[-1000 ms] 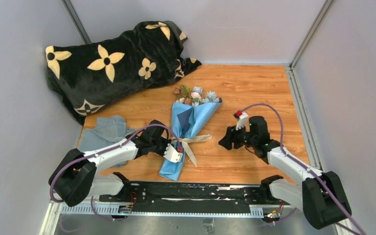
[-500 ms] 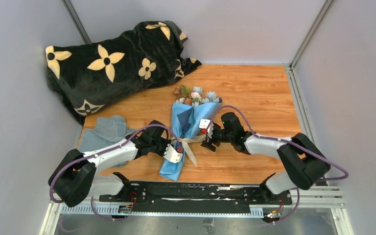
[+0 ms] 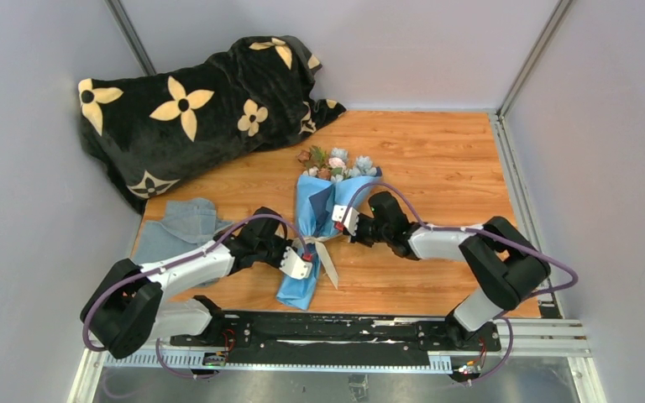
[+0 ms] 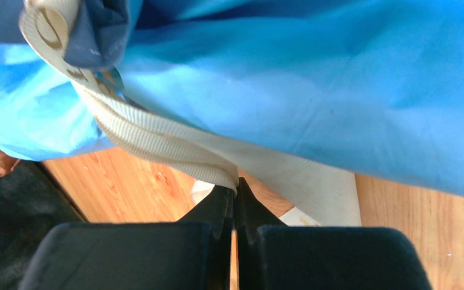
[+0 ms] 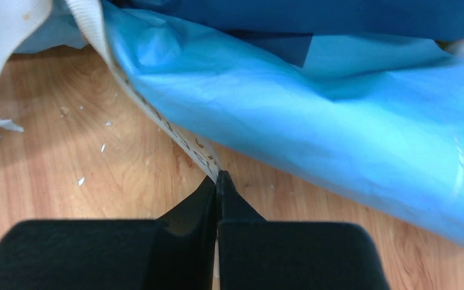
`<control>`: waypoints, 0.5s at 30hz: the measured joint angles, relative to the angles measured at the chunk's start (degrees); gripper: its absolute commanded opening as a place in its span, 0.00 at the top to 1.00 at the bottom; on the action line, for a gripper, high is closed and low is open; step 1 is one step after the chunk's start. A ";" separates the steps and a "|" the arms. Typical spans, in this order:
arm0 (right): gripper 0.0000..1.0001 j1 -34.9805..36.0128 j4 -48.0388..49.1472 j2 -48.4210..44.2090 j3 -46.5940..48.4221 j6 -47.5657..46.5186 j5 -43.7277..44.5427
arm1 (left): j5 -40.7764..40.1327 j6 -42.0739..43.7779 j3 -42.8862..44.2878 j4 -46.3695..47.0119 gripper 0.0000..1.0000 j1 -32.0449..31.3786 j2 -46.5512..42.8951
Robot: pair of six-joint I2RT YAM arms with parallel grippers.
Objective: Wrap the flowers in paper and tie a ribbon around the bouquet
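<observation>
The bouquet lies on the wooden table, its flowers [image 3: 334, 163] pointing away and the blue paper [image 3: 314, 210] coned around the stems. A beige ribbon [image 3: 328, 262] circles the waist of the cone, with tails trailing toward me. My left gripper [image 3: 299, 261] presses against the cone's left side. In the left wrist view that gripper [image 4: 236, 185] is shut on a strand of ribbon [image 4: 157, 136] under the paper [image 4: 314, 90]. My right gripper [image 3: 342, 221] meets the cone's right side. There the gripper [image 5: 219, 176] is shut on a ribbon [image 5: 188, 147] strand beneath the paper [image 5: 314, 115].
A black blanket [image 3: 193, 109] with cream flower prints is heaped at the back left. A grey-blue cloth [image 3: 180, 227] lies behind and under the left arm. Grey walls close in on both sides. Small white scraps [image 5: 1, 124] dot the wood.
The right arm swung left from the open table to the bouquet's right side, and its jaws shut on the ribbon. The left gripper kept its hold.
</observation>
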 measured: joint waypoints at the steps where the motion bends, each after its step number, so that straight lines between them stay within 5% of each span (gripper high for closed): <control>1: 1.00 0.00 0.44 -1.44 -0.96 0.13 0.81 | -0.04 0.20 -0.20 0.17 1.00 0.28 -0.17; 15: 1.00 1.33 -7.28 -16.72 -2.89 3.93 6.64 | 0.17 6.56 -2.34 0.33 1.00 6.19 -2.25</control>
